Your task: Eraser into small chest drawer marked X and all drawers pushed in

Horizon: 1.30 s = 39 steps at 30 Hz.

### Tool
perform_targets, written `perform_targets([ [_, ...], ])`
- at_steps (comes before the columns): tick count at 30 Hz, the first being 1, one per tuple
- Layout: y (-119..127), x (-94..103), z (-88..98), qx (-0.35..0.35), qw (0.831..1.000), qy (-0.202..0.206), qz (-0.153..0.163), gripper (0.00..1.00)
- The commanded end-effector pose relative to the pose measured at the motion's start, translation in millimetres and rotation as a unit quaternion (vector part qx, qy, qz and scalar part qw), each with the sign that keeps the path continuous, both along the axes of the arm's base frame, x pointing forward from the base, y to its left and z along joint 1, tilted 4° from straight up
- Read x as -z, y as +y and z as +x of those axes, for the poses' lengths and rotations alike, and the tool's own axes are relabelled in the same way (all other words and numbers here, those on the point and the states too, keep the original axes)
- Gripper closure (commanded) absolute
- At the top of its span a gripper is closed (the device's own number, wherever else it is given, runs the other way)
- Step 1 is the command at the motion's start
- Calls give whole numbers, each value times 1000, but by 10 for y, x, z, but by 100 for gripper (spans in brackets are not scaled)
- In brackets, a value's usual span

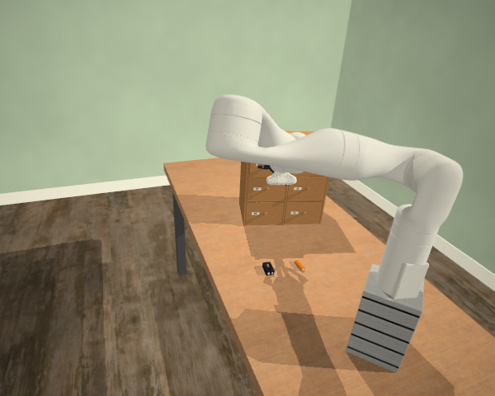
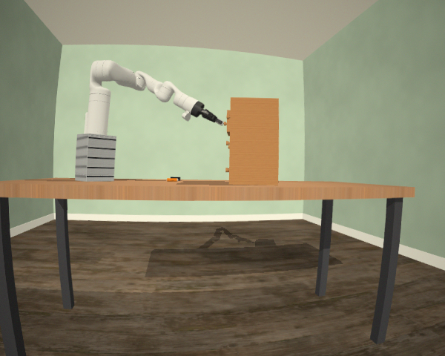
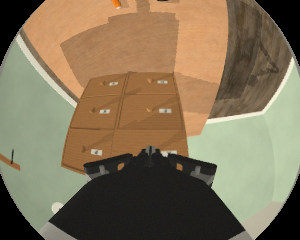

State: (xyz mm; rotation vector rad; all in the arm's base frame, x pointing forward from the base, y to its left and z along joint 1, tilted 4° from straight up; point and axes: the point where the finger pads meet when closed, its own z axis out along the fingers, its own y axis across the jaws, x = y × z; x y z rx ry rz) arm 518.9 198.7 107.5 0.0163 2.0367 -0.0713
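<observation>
reaching from its grey ribbed pedestal [image 1: 384, 337] at the lower right of the top view, the white arm [image 1: 367, 157] bends over the wooden table [image 1: 222, 256] toward the chest. near to the pedestal, around the middle of the frame, two small things lie just beside each other but apart: a black block with a pale mark [image 1: 267, 268], and an orange short stick [image 1: 299, 265]. i judge the black block to be the eraser, but it is too small to be sure; nothing holds it and it is well apart from the chest.

farther back stands the small wooden chest [image 2: 253, 142], two columns of drawers with small labels; the marks are too small to read, so i cannot tell which drawer has the x. in the exterior view the upper drawer front [image 2: 228, 115] stands a little out of the chest's face.

the gripper [image 2: 219, 121] has its fingers clenched fully together, with nothing between them, and its tip is at a small knob [image 2: 225, 123] of the upper row. i think the shut fingers serve as a pusher on this knob, because the drawer stood open before and is being pushed shut. whether the tip really touches the knob, i cannot tell.
</observation>
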Motion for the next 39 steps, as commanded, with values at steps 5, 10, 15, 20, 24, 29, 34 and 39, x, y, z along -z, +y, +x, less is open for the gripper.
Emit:
perform_targets([
  [5, -27, -14, 90, 3, 1000, -1, 2, 100],
  [10, -28, -16, 128, 3, 1000, -1, 2, 100],
  [15, -30, -18, 163, 3, 1000, -1, 2, 100],
  [20, -31, -20, 184, 3, 1000, -1, 2, 100],
  [24, -31, -20, 189, 3, 1000, -1, 2, 100],
  [29, -32, -20, 194, 3, 1000, -1, 2, 100],
  [34, -32, -20, 195, 3, 1000, -1, 2, 100],
  [39, -32, -20, 195, 3, 1000, -1, 2, 100],
])
